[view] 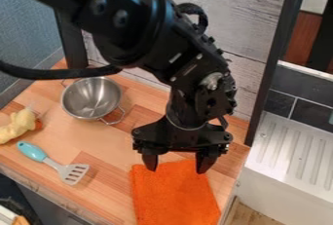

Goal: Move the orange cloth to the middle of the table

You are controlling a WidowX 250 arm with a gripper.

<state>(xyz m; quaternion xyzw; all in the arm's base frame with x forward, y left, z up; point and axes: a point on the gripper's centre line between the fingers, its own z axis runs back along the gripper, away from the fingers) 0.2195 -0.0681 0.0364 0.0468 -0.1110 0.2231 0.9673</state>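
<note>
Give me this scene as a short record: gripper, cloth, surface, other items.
gripper: black gripper, hanging over the cloth's far edge
jaws: apart, pointing down
cloth: orange cloth, lying toward the table's near right
surface: wooden table
metalware: two-handled metal bowl, upright, far left
utensil: slotted spatula, turquoise handle, left of the cloth
other: yellow toy, at the view's left edge

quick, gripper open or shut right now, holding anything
Gripper: open, fingers spread apart at the orange cloth's far end, holding nothing.
</note>
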